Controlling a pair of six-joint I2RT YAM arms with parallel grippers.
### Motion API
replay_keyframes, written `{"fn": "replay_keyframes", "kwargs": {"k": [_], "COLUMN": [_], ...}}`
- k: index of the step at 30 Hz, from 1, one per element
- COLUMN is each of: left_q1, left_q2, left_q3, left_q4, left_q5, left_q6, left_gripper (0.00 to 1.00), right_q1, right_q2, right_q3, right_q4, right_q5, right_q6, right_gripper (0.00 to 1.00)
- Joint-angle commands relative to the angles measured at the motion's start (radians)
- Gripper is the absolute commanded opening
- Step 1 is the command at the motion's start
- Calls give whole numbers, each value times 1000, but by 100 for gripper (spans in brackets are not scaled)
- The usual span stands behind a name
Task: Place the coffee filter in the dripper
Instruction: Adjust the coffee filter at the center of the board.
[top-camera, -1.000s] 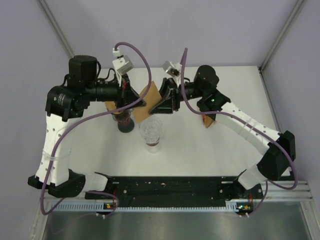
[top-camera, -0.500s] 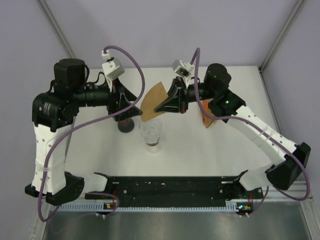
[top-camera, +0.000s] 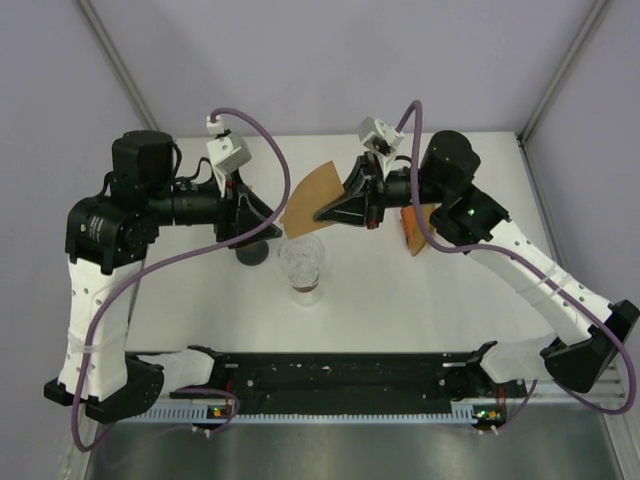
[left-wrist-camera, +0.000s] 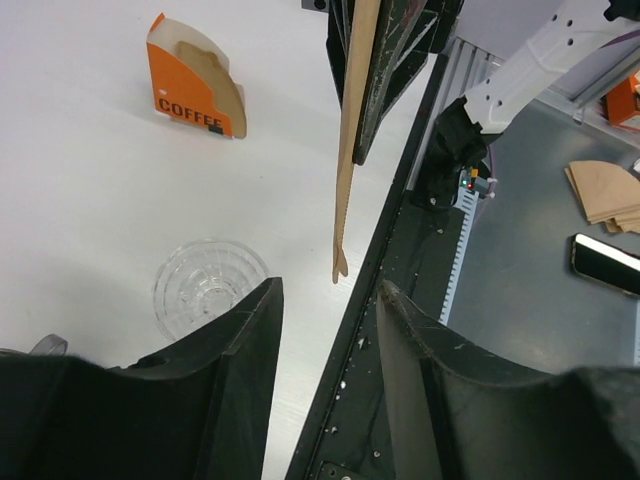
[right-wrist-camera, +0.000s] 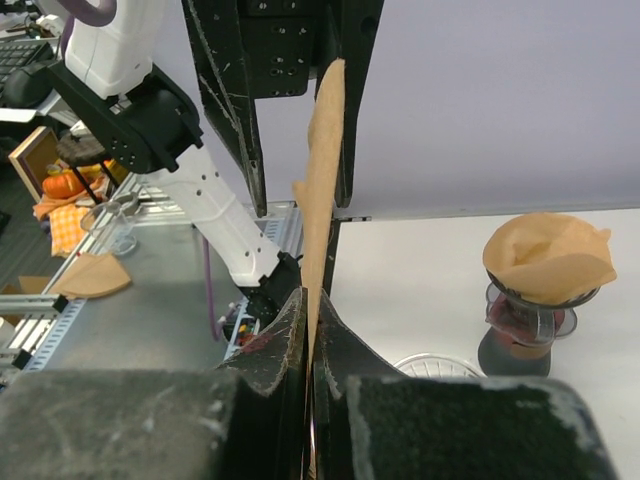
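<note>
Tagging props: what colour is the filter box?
The box is orange with COFFEE lettering; clearest in the left wrist view.

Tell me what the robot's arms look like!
The left arm and right arm have white shells and black round joints. The left gripper and right gripper are black and pointy, each topped by a small white camera box. A purple cable loops along each arm.

Brown paper coffee filter (top-camera: 312, 192), flat and fan-shaped, held on edge in the air near the empty, clear ribbed dripper (top-camera: 302, 260) standing upright on the white table (top-camera: 400, 300).
</note>
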Motion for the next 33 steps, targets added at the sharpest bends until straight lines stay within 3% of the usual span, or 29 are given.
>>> {"fn": "replay_keyframes", "kwargs": {"k": [1,3,6,12,20,33], "left_q1": [-10,-12,-12,-12,-13,-46], "left_q2": [-3,5,9,8,0,2], "left_q3": [-18,-17,-15,-15,-17,-22], "left_q4": [117,143,145,160,130,122], "left_q5": [24,-5,-13,21,96,31], "left_q6": [-77,-111,-117,-138,-109,-82], "left_gripper": [41,24,12,1,0,0], "right_q1": [16,17,17,16,17,17], "right_q2": [-5,-6,-15,-17,-20,-17], "right_q3": [43,43,39,34,32,39], "right_q4": [12,12,12,12,-16,1], "right_q5": [9,6,7,6,47,64], "right_q6": [-15,-17,-23,-29,-37,-35], "right_gripper": [0,0,0,0,0,0]}}
